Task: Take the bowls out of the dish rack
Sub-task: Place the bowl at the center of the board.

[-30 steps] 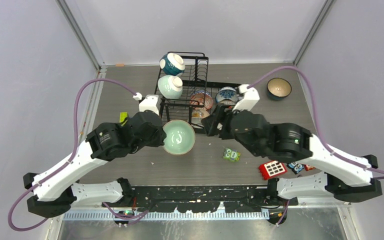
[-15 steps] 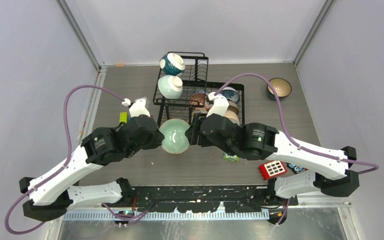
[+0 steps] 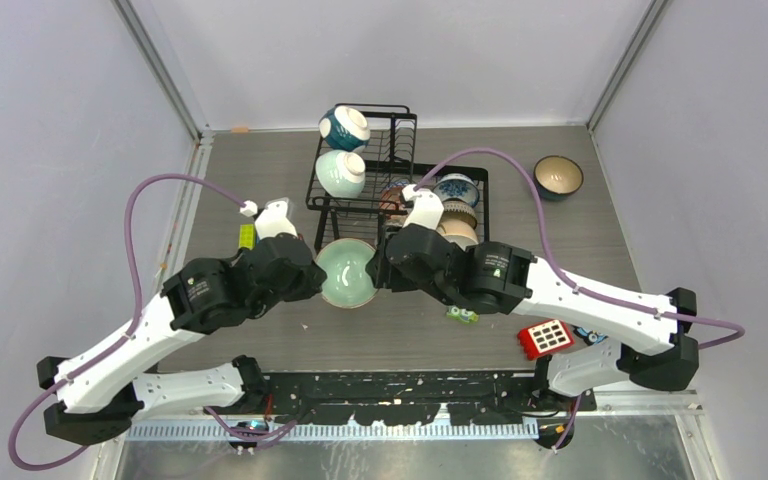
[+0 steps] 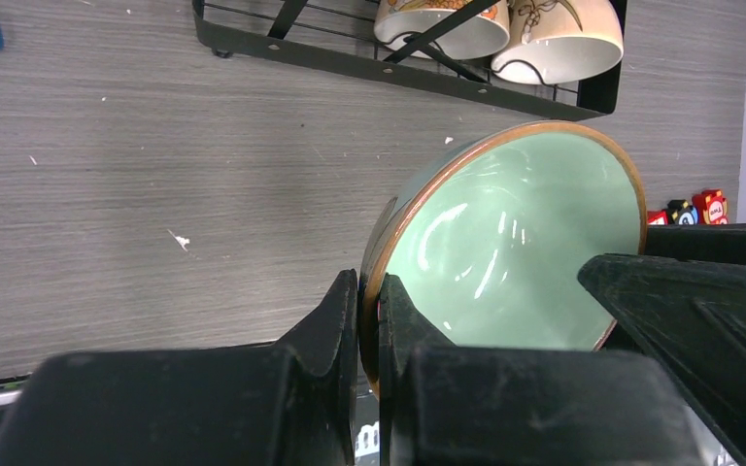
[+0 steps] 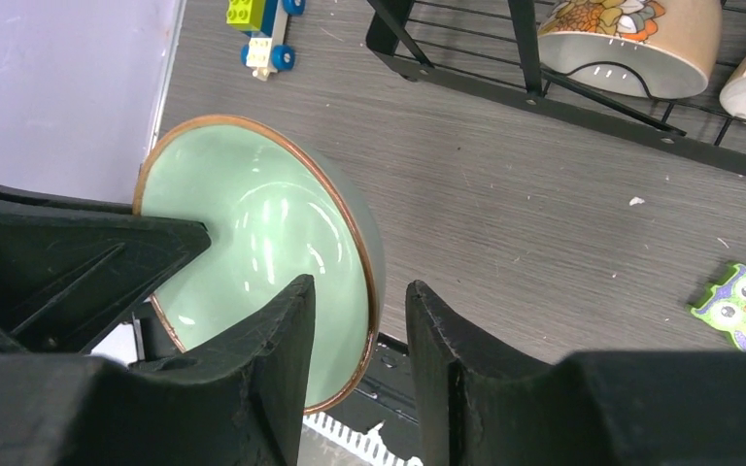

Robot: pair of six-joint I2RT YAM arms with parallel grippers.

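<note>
Left gripper point(image 4: 369, 291): you pinch the mint green ceramic bowl point(image 4: 505, 243) by its rim.
Right gripper point(image 5: 359, 291): newly moved in, jaws apart astride the opposite rim.

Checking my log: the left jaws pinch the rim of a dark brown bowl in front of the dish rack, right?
No, the bowl is mint green, as the left wrist view shows. The left jaws do pinch its rim, in front of the dish rack.

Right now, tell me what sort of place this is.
Likely a robot test cell, not a kitchen: bare grey walls box in a tabletop, where a dish rack of bowls sits among toy blocks.
</note>
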